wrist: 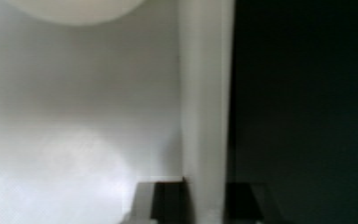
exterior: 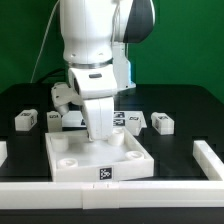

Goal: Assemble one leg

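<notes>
Our end effector (exterior: 100,132) hangs low over the rimmed tabletop (exterior: 75,172); it is gripping something, with the jaws nearly closed. One leg (exterior: 25,120) lies on the black bench (exterior: 190,105) at the exterior view's left; a second leg (exterior: 161,123) lies at its right, both apart from the tabletop. In our judgement, doing this well means holding a leg upright and centring it over a corner socket (exterior: 66,158) before pressing.

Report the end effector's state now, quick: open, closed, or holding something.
End effector: holding something. It sits low over the white tabletop piece, and the wrist view shows a white edge between the fingers.
</notes>
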`<state>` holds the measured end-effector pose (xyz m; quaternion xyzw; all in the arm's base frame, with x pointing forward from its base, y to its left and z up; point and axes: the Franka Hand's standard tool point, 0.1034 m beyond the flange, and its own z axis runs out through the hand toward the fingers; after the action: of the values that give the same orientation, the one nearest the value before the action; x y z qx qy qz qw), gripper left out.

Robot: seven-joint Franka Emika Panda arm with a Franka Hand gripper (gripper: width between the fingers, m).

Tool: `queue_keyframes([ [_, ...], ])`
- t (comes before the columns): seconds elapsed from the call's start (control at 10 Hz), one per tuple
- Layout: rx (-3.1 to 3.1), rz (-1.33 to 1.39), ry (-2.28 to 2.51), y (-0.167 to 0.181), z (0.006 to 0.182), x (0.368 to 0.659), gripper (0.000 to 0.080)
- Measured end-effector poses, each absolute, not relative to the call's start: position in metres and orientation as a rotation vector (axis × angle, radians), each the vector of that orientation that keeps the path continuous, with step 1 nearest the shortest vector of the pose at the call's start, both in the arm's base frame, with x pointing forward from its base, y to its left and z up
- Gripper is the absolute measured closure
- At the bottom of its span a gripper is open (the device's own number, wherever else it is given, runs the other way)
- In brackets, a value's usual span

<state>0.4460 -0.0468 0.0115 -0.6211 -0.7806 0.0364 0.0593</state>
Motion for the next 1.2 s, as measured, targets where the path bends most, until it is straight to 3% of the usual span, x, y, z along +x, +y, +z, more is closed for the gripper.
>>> queue_keyframes([
  [0.3,-1.927,0.112,-2.329,-0.044,0.012,0.447,0.0731],
  [0.7,-2.111,0.11,-2.199,0.011,0.014,0.457,0.0731],
  [1.2,-2.19,0.06,-2.154,0.07,0.012,0.493,0.0732],
])
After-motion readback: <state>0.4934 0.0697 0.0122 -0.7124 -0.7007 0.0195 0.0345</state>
